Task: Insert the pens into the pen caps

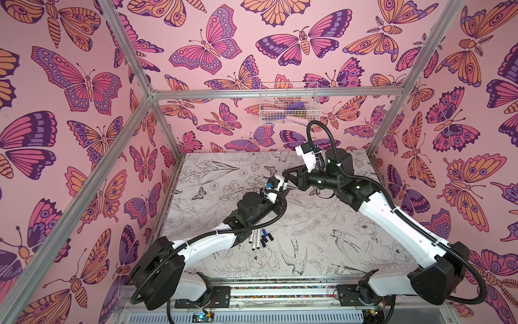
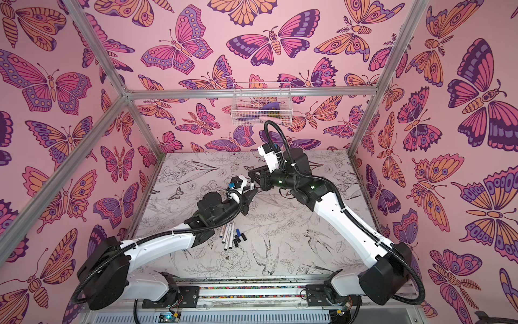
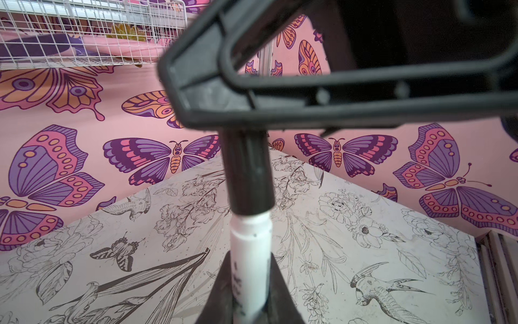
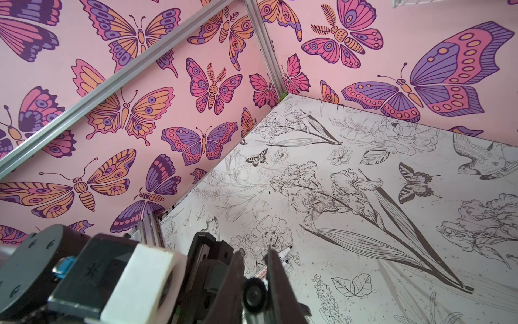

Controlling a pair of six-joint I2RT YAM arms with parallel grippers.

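Gripping a white pen (image 3: 250,232) tightly, the left end effector (image 3: 250,254) holds it above the middle of the worktop (image 2: 294,238), while the right end effector (image 1: 285,176) is clenched on the black pen cap (image 3: 248,174) covering the pen's tip. Beside the left arm, spare pens (image 2: 228,235) and loose caps (image 2: 240,238) lie together.
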